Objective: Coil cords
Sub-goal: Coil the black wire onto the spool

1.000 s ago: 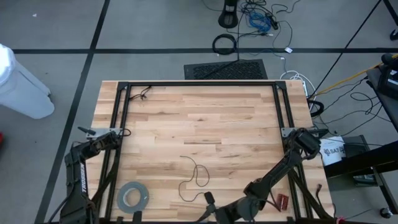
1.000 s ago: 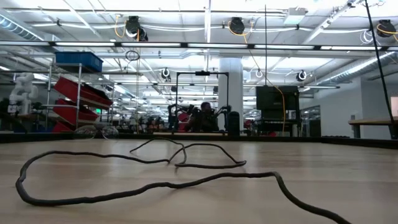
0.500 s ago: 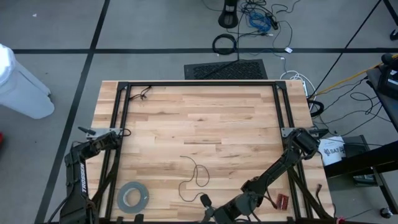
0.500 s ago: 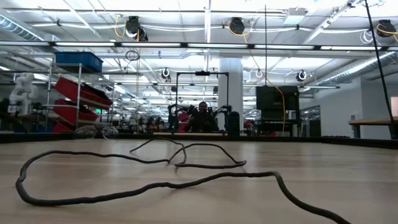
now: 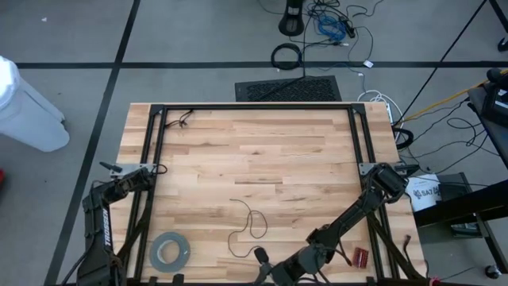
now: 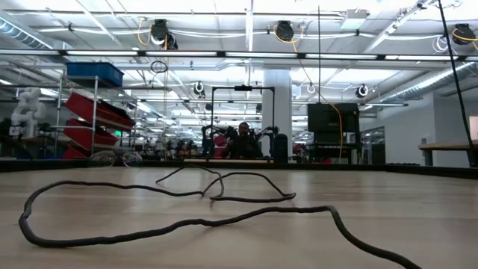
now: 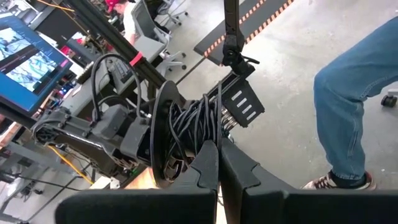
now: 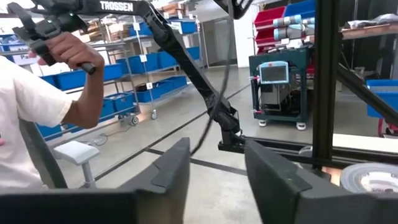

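Right gripper (image 5: 262,256) shifted left along table's (image 5: 262,151) near edge, fingers spread; cord (image 5: 248,224) loose nearby; left gripper (image 7: 217,163) pressed together.

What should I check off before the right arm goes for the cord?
1. Cord lies loose and uncoiled on the table: ok.
2. Right gripper open, at the near table edge beside the cord: ok.
3. Right gripper empty: ok.
4. Left gripper shut, held up at the table's near edge: ok.
5. Tape roll apart from the cord: ok.
6. Cord's disc end located: cannot tell.
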Tool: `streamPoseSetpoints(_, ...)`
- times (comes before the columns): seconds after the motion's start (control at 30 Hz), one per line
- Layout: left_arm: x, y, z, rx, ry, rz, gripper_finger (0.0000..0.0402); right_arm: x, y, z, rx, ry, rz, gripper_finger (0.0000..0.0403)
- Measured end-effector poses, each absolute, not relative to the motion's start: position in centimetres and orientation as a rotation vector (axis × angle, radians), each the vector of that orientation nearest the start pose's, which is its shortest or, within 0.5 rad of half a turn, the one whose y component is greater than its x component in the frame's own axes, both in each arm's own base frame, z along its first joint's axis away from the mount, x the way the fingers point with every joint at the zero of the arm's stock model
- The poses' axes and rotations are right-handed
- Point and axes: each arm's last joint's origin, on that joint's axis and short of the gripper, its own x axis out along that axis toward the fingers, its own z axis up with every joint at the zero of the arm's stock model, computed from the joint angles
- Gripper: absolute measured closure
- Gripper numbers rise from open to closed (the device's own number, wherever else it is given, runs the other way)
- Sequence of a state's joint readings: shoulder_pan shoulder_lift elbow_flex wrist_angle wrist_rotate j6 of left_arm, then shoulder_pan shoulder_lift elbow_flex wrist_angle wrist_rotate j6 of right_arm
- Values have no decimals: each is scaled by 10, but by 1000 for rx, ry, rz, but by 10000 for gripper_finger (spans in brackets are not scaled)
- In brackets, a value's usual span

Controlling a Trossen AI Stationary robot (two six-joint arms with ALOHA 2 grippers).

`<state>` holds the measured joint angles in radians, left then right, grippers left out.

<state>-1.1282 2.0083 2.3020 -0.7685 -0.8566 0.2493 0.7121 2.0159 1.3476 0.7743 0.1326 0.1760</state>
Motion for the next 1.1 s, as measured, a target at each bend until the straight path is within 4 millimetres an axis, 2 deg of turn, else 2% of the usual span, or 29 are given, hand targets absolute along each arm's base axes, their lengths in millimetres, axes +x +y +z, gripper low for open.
streamPoseSetpoints(0.13,202,-376,431,644,228,-300,402,352,295,248,215,-49,579,229)
streamPoseSetpoints(0.23,202,-376,431,643,228,-312,402,354,293,248,216,-51,574,219)
streamPoseSetpoints(0.53,203,-376,432,640,227,-311,402,354,292,251,234,-82,581,233)
streamPoseSetpoints(0.87,212,-371,431,637,235,-291,402,354,291,256,265,-121,632,236)
streamPoseSetpoints(1.1,217,-368,431,634,241,-290,402,366,294,254,246,-126,626,247)
